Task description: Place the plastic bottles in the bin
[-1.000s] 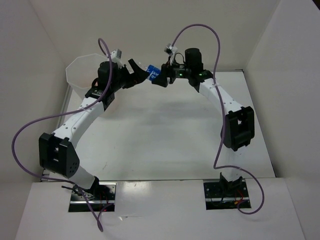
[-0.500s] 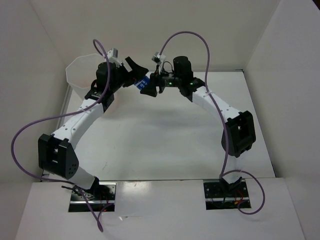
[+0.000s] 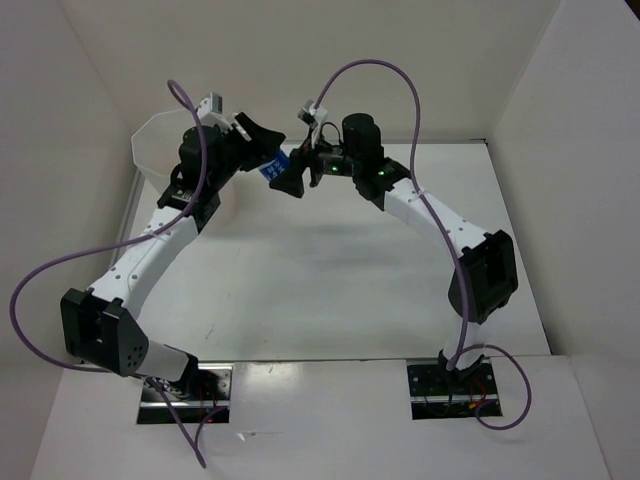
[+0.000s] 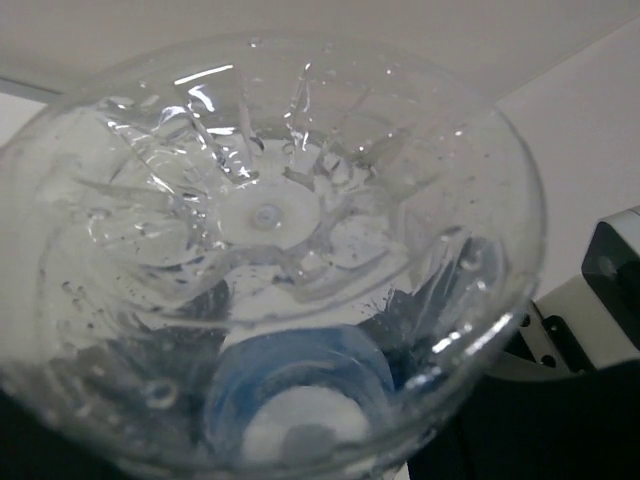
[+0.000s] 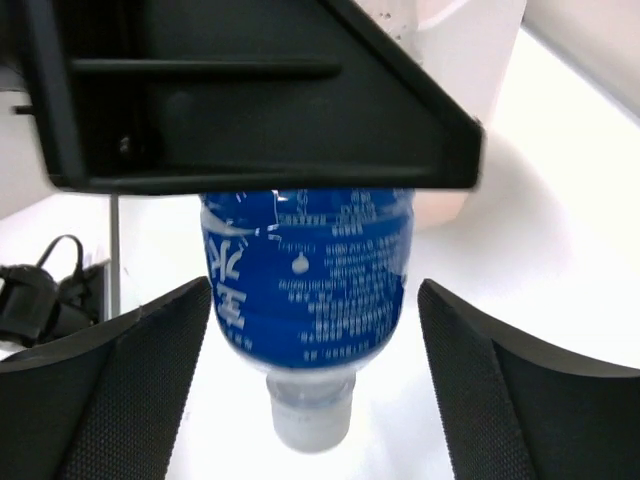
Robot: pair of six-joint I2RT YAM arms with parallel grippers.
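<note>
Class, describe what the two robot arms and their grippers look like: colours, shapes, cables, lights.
Both the left arm and right arm have white links with boxy black joints. A purple cable loops along each. Green lights glow on the right arm. The fingers are black, wedge-shaped, with textured pads.

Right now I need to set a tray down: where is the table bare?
Bare: mid table, between the left arm and right arm, and the far right corner. Crowded: far left, around bin, bottle and fingers.
</note>
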